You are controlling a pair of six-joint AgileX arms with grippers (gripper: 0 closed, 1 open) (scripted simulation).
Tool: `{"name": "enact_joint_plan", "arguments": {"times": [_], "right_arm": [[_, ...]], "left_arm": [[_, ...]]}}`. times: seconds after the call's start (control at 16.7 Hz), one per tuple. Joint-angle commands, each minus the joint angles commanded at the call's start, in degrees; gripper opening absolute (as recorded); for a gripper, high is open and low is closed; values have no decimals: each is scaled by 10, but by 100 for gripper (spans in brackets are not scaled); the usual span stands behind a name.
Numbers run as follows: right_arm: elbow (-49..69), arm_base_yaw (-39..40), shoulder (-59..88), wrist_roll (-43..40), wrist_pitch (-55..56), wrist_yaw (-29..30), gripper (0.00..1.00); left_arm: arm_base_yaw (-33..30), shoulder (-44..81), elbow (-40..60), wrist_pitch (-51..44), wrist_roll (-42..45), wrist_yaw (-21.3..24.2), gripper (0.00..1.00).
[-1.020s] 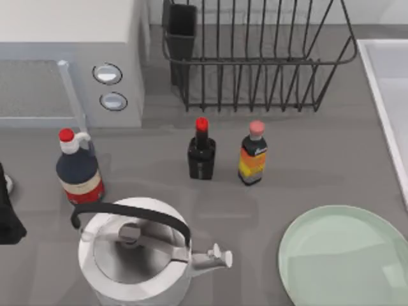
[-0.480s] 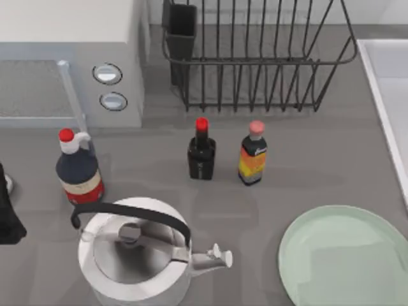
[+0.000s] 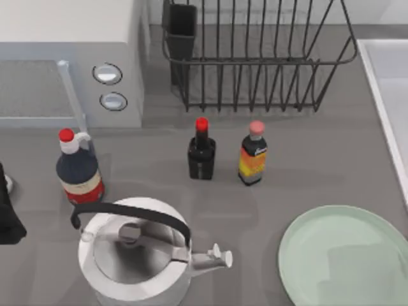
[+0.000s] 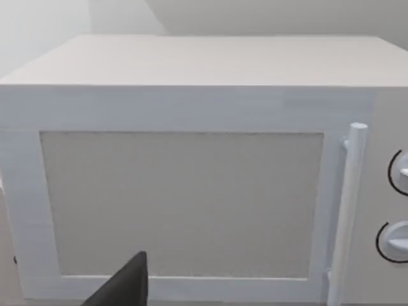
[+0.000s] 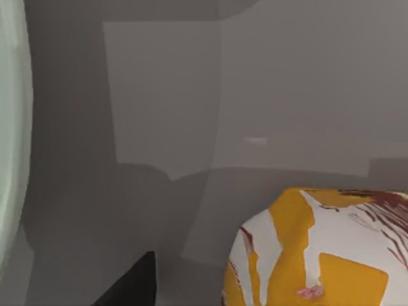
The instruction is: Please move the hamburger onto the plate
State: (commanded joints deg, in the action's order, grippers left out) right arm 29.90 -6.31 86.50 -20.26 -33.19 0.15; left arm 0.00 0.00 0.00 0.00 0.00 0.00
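Note:
The hamburger [image 5: 319,248], patched in white, yellow and orange, lies on the grey table close under the right wrist camera. A dark piece of my right gripper [image 5: 134,284] shows beside it, with a strip of bare table between them. The rim of the pale mint plate [image 5: 9,127] runs along that view's edge. From above, the plate [image 3: 347,255] lies at the front right of the table with nothing on it. My left arm [image 3: 7,220] stays parked at the left edge, its wrist camera facing the microwave [image 4: 191,191].
A white kettle [image 3: 134,255] stands front left. Behind it is a dark sauce bottle [image 3: 78,169]; a small black bottle [image 3: 201,153] and an orange-and-yellow bottle [image 3: 253,156] stand mid-table. The microwave [image 3: 64,64], a wire dish rack [image 3: 255,57] and a sink [image 3: 392,83] line the back and right.
A faint shaded patch on the plate has drifted toward its front right. The bottles, the kettle and the left arm have stayed put.

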Motion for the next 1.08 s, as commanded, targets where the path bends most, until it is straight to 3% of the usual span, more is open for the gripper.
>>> {"name": "enact_joint_plan", "arguments": {"times": [0.12, 0.9, 1.08], "right_arm": [[0, 0, 0, 0, 0, 0, 100], [0, 0, 0, 0, 0, 0, 2], [0, 0, 0, 0, 0, 0, 0]], "left_arm": [[0, 0, 0, 0, 0, 0, 100], [0, 0, 0, 0, 0, 0, 100], [0, 0, 0, 0, 0, 0, 100]]}}
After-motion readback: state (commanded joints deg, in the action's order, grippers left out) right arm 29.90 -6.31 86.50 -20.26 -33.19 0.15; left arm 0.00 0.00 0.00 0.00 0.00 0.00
